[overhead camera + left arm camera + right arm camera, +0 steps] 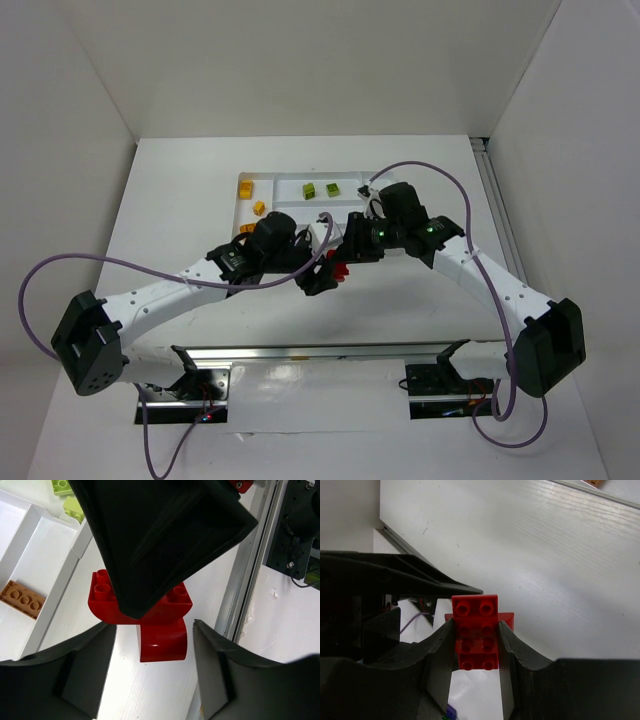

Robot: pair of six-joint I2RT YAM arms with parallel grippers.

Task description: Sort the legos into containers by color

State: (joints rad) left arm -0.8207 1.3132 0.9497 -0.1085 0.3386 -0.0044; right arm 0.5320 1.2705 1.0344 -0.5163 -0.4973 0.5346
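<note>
**Two red legos [162, 640], one tight spot**

Pinched in the right gripper [475, 628], jaws closed on the smooth sides (seemingly two pieces stuck together), over the table [545, 555], just near of the tray [280, 192]. Straddled by the left gripper [152, 627], jaws wide, gripping nothing yet. Could twist loose and drop if squeezed off-centre, or clash gripper against gripper in such cramped quarters. Little room on the near side, metal rail [245, 580] close by; open table to the left, green legos [310, 189] in the far tray.
</note>
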